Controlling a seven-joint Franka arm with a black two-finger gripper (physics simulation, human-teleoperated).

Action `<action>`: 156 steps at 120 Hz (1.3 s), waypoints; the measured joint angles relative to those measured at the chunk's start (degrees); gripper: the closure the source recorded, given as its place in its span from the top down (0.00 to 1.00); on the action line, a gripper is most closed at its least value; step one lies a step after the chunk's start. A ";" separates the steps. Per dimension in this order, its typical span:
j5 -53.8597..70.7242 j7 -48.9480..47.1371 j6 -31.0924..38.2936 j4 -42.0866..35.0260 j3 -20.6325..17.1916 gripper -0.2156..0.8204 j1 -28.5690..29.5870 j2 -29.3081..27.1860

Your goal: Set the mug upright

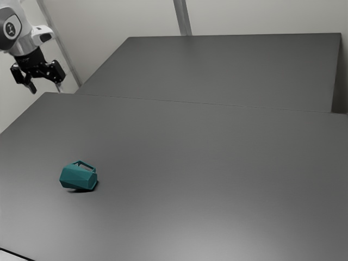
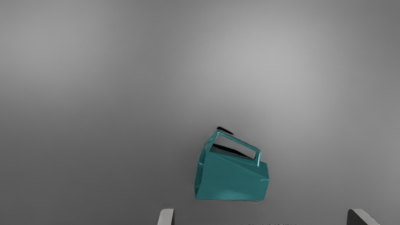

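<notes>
Exterior view, mug: The teal mug (image 1: 78, 176) lies on its side on the worktop (image 1: 217, 163), toward the exterior view's left. It is not upright.
Exterior view, fingers: The fingers (image 1: 32, 87) are in the upper left of this view, well apart from the mug.
Wrist view, finger state: They stand wide open, one on each side, and they hold nothing.
Wrist view, mouth and base: The mouth (image 2: 199, 175) is the wider end; the body becomes narrower toward the base.
Wrist view, handle: The thin, angular handle (image 2: 240, 142) stands out from one side of the body. Whether it also touches the worktop, this view does not let one say.
Weight and stiffness: The mug should be rather light and quite stiff, so the walls will probably not give under a squeeze.
Slip: The faces look smooth, and the narrowing shape could let the fingers slide toward the base.
Place to hold: Across the body, on two opposite faces close to the mouth, seems the best hold for turning the mouth upward. The handle looks like the weaker choice, because the mug could swing on it.
</notes>
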 joint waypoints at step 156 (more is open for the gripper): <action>-35.12 7.15 -12.15 -4.83 7.52 0.79 13.39 28.34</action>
